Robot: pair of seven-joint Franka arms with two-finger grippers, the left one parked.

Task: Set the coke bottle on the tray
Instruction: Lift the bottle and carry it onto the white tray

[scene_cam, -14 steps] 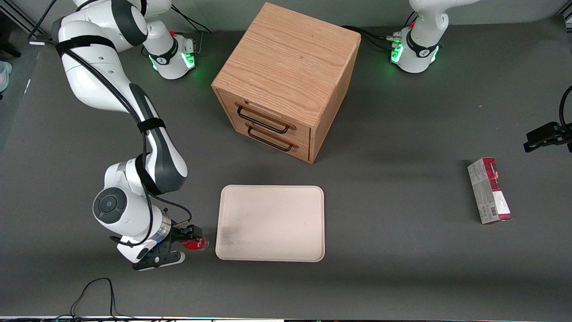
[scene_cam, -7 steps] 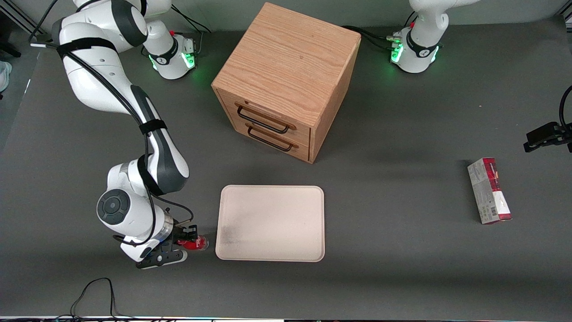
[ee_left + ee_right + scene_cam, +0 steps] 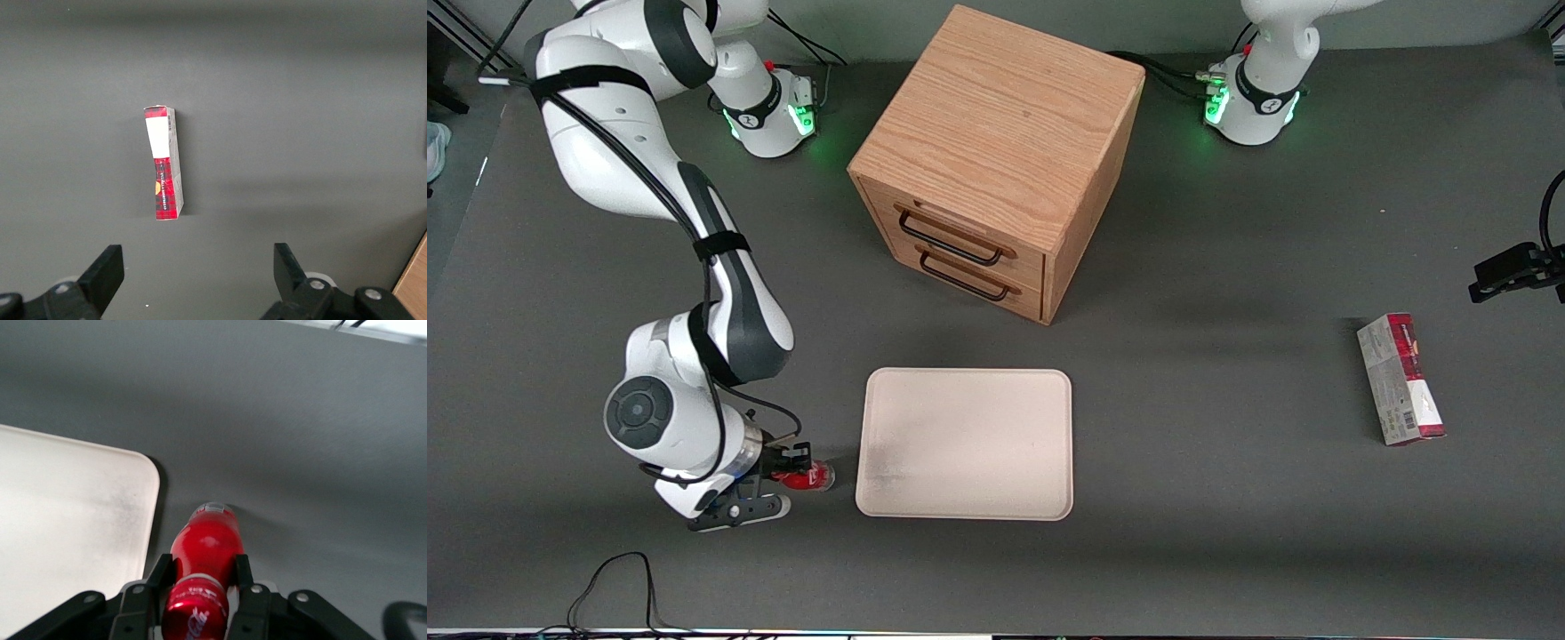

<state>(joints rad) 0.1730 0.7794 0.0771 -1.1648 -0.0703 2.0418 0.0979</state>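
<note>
The coke bottle (image 3: 811, 477) is a tiny red bottle with a red cap and label. It sits between the fingers of my right gripper (image 3: 793, 468), close beside the short edge of the tray (image 3: 965, 443) at the working arm's end of the table. In the right wrist view the gripper (image 3: 203, 568) is shut on the bottle (image 3: 207, 550) around its upper body, with the bottle's base pointing away toward the table. The cream tray's rounded corner (image 3: 137, 470) lies right next to it. I cannot tell whether the bottle touches the table.
A wooden drawer cabinet (image 3: 996, 160) with two black handles stands farther from the front camera than the tray. A red-and-grey carton box (image 3: 1400, 380) lies toward the parked arm's end of the table and shows in the left wrist view (image 3: 164, 163). A black cable (image 3: 609, 582) loops near the table's front edge.
My right gripper, with the bottle in it, has shifted slightly away from the tray's edge and a little up in the front view. The tray has not moved.
</note>
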